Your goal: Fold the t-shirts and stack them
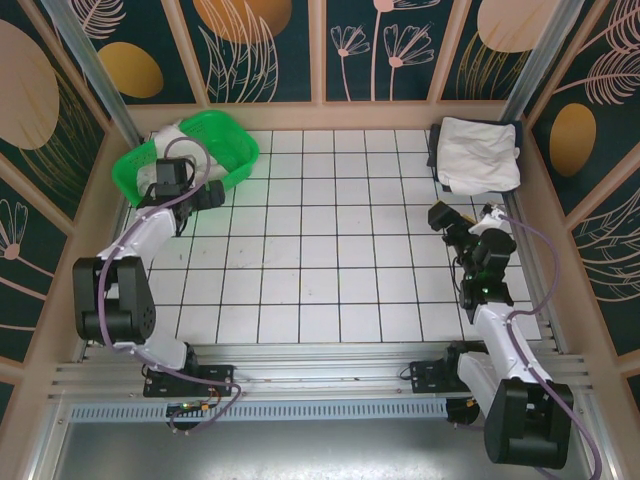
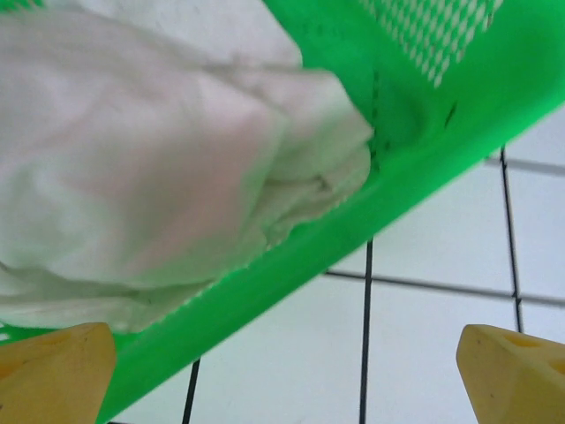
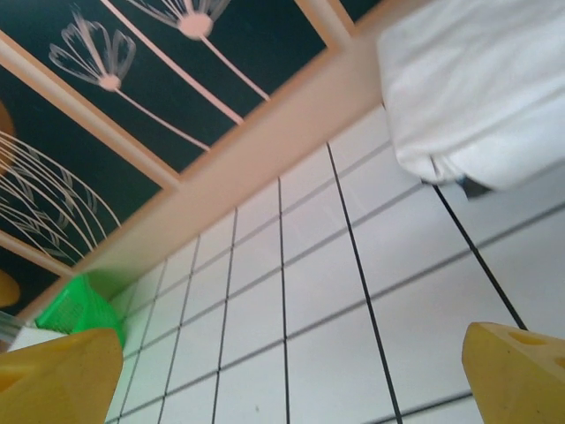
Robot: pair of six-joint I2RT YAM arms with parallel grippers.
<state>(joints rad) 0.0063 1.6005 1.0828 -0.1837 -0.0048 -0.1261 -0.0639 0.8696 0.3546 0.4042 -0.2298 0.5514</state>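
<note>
Left to right: the green basket (image 1: 240,150) sat around 10 o'clock on the tiled table (image 1: 320,290), with a crumpled t-shirt (image 2: 132,159) bunched inside against its near wall. We had the left gripper (image 2: 282,380) moving over the basket's rim, jaws spread wide and holding nothing, probably lined up to reach in for that shirt. Over at 2 o'clock a folded t-shirt (image 1: 478,153) lay flat, likely the start of the stack. The right gripper (image 3: 291,380) hovered near it, at its 7 o'clock, jaws wide apart too and empty.
</note>
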